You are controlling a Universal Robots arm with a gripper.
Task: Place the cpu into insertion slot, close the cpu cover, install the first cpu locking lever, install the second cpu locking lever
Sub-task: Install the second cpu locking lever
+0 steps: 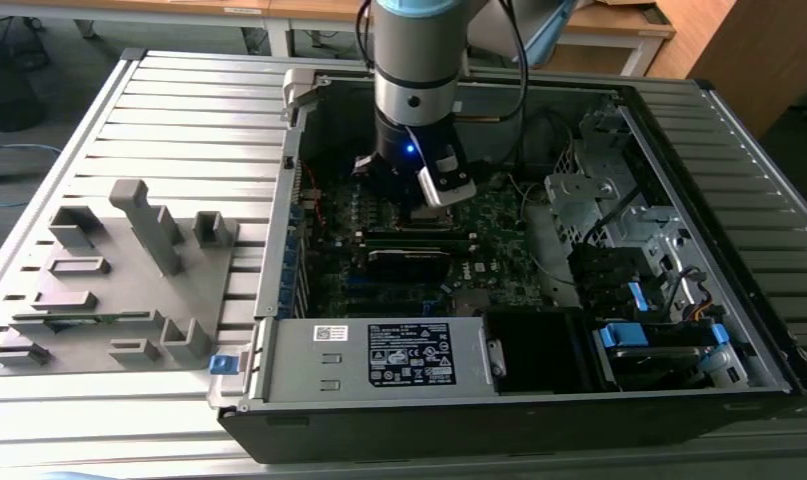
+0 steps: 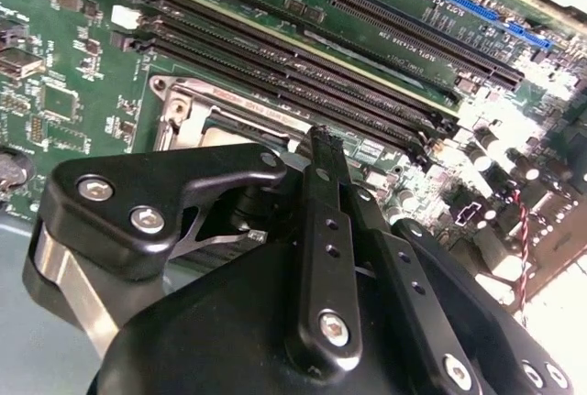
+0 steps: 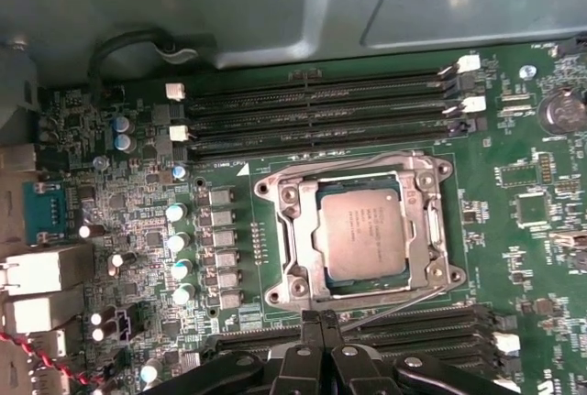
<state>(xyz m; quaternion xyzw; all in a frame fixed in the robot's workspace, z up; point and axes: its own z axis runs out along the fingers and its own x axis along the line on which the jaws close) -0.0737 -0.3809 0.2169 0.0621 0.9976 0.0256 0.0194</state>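
Chip [image 3: 365, 227]: seated in socket [image 3: 431, 230], frame [image 3: 303, 230] down around it. Thin, light, fragile; handle by edges. Gripper [image 3: 321, 323] narrow, empty, just beside socket.

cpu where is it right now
The cpu sits in the insertion slot on the green motherboard, framed by the cpu cover, between two banks of long black memory slots in the first wrist view, with the gripper at the socket's edge.
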